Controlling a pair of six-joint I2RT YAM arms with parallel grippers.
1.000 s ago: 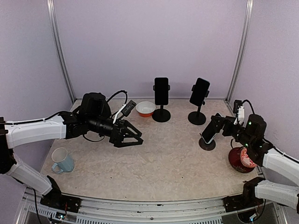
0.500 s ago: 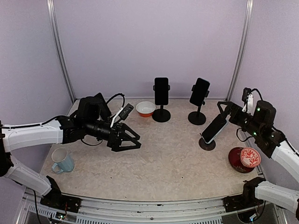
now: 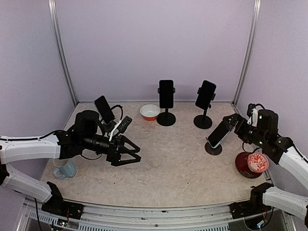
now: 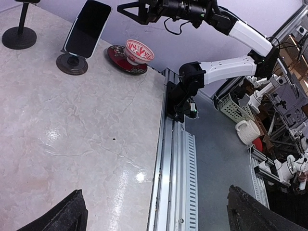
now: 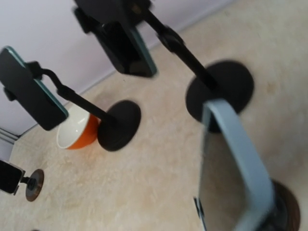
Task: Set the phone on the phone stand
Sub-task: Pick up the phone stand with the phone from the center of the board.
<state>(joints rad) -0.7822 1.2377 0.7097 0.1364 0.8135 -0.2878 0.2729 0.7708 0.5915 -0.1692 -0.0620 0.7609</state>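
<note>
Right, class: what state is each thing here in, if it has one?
left gripper, open, empty
right gripper, open, empty
near right phone, mounted, leaning
back right phone, mounted
centre phone, mounted, upright
left phone, mounted
mug, upright
orange bowl, upright
red bowl, on plate

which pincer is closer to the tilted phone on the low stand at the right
Right. The right pincer stands open right by the upper end of the tilted phone; the left pincer, also open, is far across the table on its left half.
</note>
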